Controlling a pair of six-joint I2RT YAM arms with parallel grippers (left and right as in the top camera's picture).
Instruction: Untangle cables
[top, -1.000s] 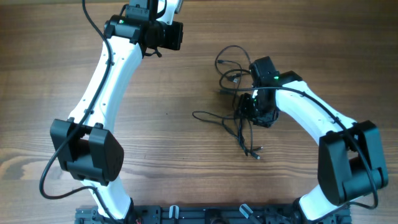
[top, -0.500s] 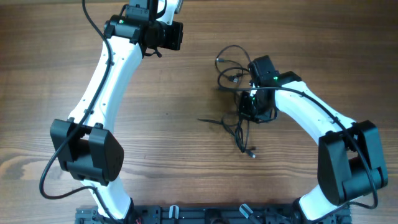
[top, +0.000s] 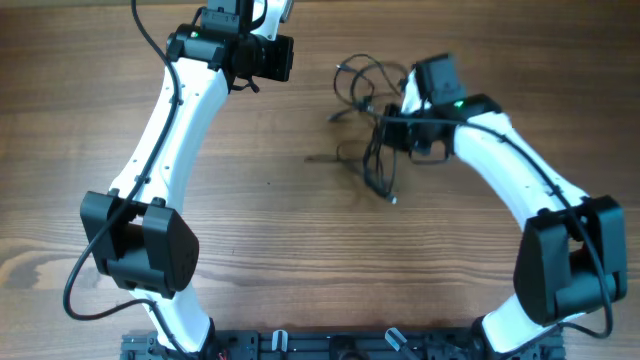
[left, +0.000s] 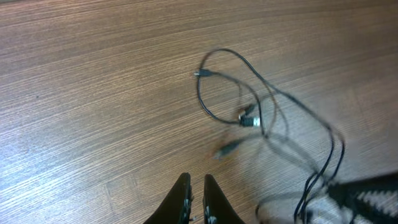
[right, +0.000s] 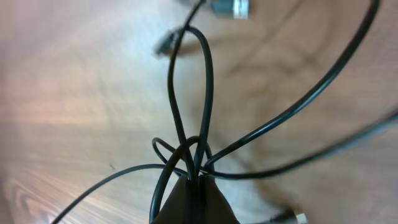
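Cables (right: 194, 158), limp and light, are bunching in the right end effector (right: 198, 186), clenched on several strands; left end effector (left: 196, 190) is hovering clenched, empty. Single strands would likely pull free more easily.

– Inspector: Change at the right gripper (right: 196, 185)?
– Assistant: Jaws, open before, now clamp the cables (right: 209, 87).
– Inspector: And the bundle?
– Assistant: Carried along with the gripper, strands trailing from its fingertips.
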